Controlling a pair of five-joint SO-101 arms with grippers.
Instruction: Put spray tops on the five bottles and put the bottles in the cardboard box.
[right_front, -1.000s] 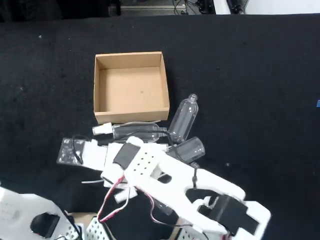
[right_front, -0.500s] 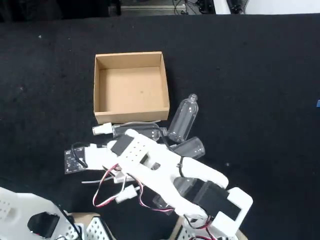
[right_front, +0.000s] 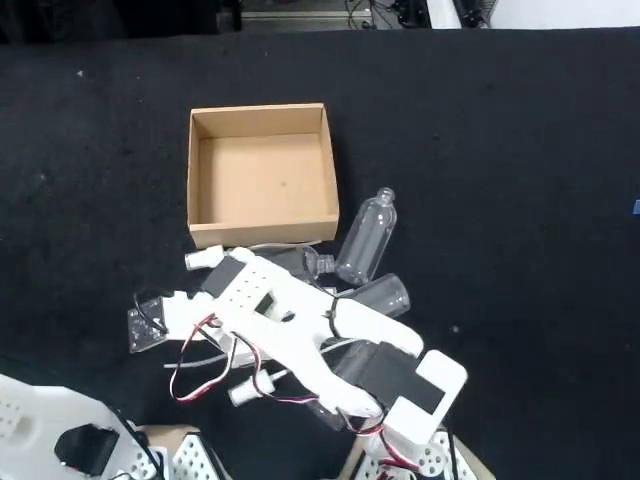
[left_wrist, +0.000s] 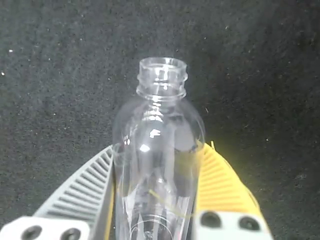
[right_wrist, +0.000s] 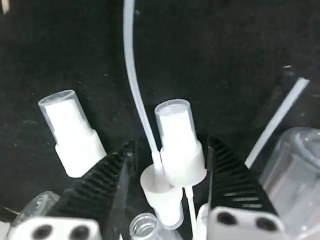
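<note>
In the left wrist view my left gripper (left_wrist: 159, 150) is shut on a clear bottle (left_wrist: 160, 110) with an open neck and no top. My right gripper (right_wrist: 171, 145) hangs open over loose white spray tops, and two spray tops lie between its black fingers. A third spray top (right_wrist: 70, 132) lies just outside one finger. From above, the right arm (right_front: 300, 335) reaches over the pile of bottles below the cardboard box (right_front: 260, 232). One uncapped bottle (right_front: 215, 258) lies along the box's front wall. Two uncapped bottles (right_front: 367, 235) (right_front: 385, 295) lie to the right.
The box is empty, and its walls stand close behind the pile. Loose dip tubes (right_wrist: 132, 75) cross the black cloth around the spray tops. Part of the left arm's base (right_front: 60, 440) sits at the near left corner. Open cloth stretches right of the bottles.
The right arm has turned and come down, bringing its wrist over the spray tops. Bottles and box have not moved.
</note>
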